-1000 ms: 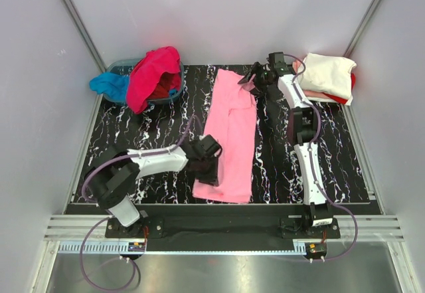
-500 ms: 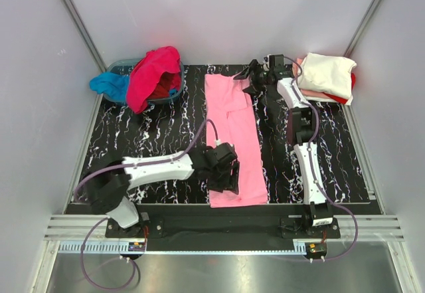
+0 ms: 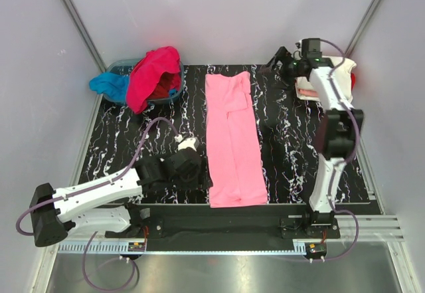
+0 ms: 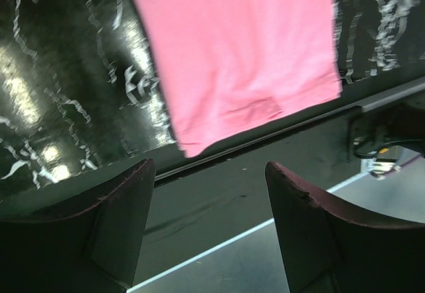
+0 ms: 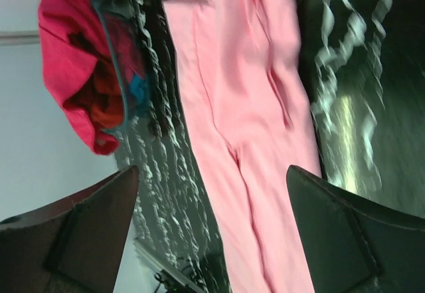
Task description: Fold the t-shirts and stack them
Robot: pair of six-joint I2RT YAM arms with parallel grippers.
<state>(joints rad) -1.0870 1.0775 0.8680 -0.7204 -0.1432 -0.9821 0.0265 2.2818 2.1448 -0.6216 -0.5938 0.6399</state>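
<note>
A light pink t-shirt (image 3: 232, 140) lies flat on the black marbled table as a long narrow strip, running from back to front. It also shows in the left wrist view (image 4: 232, 54) and the right wrist view (image 5: 246, 107). My left gripper (image 3: 194, 171) is open and empty, just left of the strip's near end; it also shows in its own view (image 4: 209, 193). My right gripper (image 3: 273, 64) is open and empty, above the table right of the strip's far end; it also shows in its own view (image 5: 212, 200). A folded stack sits at the back right: cream white shirt (image 3: 335, 74) on top, salmon (image 3: 305, 94) and red (image 3: 351, 80) under it.
A grey-blue basin (image 3: 123, 64) at the back left holds a hot pink shirt (image 3: 153, 74) with red cloth inside; a bright blue shirt (image 3: 109, 84) hangs over its left side. The table's front rail (image 4: 265, 140) runs just past the strip's near end.
Both grippers have let go of the light pink shirt. My left arm has drawn back to the left, my right arm to the right toward the stack. The strip now lies straight.
</note>
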